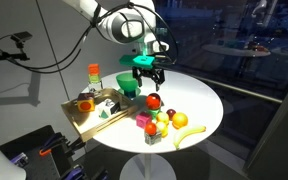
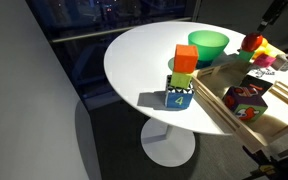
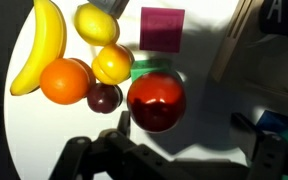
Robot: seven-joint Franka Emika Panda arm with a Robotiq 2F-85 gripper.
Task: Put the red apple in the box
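Observation:
The red apple [image 1: 154,101] lies on a green block on the white round table [image 1: 199,100], at the edge of a cluster of fruit. In the wrist view the apple [image 3: 156,101] is large and shiny, just ahead of the jaws. My gripper [image 1: 147,70] hangs open and empty above the apple; its two fingers [image 3: 182,126] are spread wide, and both are still well above the apple's top. The wooden box [image 1: 89,112] stands at the table's edge in front of the green bowl. It also shows in an exterior view [image 2: 246,100] with coloured blocks inside.
Next to the apple lie a banana [image 3: 39,45], a lemon [image 3: 97,22], an orange [image 3: 64,80], a dark plum [image 3: 104,97] and a magenta block [image 3: 162,28]. A green bowl [image 1: 130,85] and a stack of blocks [image 2: 182,75] stand near the box.

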